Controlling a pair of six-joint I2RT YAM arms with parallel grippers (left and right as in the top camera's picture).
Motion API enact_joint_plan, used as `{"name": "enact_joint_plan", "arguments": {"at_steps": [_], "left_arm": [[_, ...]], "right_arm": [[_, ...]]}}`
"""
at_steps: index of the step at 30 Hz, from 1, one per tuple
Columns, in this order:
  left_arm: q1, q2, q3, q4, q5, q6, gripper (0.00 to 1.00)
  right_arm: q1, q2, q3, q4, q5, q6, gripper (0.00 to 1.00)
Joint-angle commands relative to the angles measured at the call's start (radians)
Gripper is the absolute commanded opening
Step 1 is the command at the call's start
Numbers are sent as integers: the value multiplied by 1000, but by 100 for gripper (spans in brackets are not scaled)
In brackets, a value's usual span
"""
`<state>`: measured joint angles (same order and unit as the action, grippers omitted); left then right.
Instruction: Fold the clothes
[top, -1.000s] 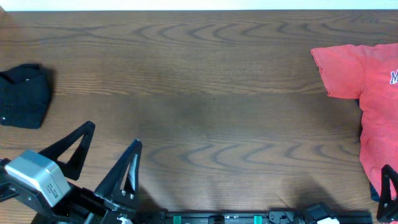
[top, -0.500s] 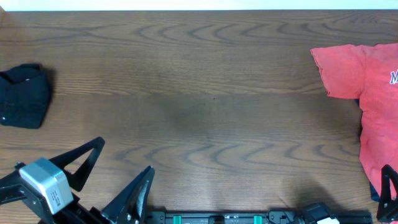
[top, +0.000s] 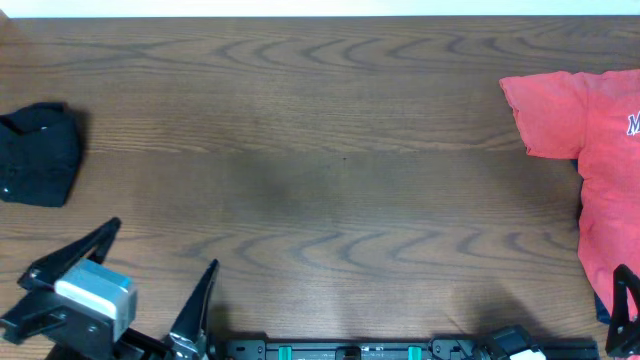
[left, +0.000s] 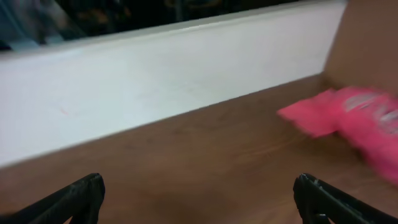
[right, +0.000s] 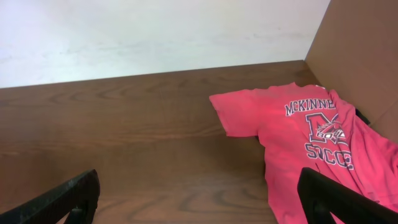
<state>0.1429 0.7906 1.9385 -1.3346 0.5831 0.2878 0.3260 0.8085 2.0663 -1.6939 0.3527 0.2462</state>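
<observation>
A red T-shirt (top: 600, 160) with printed lettering lies spread at the table's right edge; it also shows in the right wrist view (right: 311, 143) and, blurred, in the left wrist view (left: 354, 118). A dark folded garment (top: 38, 152) sits at the far left. My left gripper (top: 130, 295) is open and empty over bare wood at the front left. My right gripper (right: 199, 199) is open and empty, raised at the front right; only one fingertip (top: 624, 300) shows overhead, next to the shirt's lower part.
The wooden table (top: 330, 170) has a white wall along the back and a brown side panel (right: 367, 50) at the right. A black rail with green parts (top: 380, 350) runs along the front edge.
My left gripper has drawn back toward the front-left corner, and its view is blurred by motion. The right arm and both garments have not moved.
</observation>
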Motion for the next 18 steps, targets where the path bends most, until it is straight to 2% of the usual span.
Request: {"name": "enact_joint_plan", "arguments": {"at_steps": [1,5,11,15,18], "left_arm": [[-3,11,-3,4,-57,150,98],[-21,12,-4,15,-69,150,98],[-142,11,-4,126,-130,149,98],[-191,7,-42,286,-159,148,98],[-194,-26,-155,461,-188,112,98]], "right_arm": [[8,1,1,-2,14,15,99],[8,1,1,-2,13,15,99],[8,1,1,-2,14,15,99],[8,1,1,-2,14,15,99],[8,1,1,-2,14,15,99]]}}
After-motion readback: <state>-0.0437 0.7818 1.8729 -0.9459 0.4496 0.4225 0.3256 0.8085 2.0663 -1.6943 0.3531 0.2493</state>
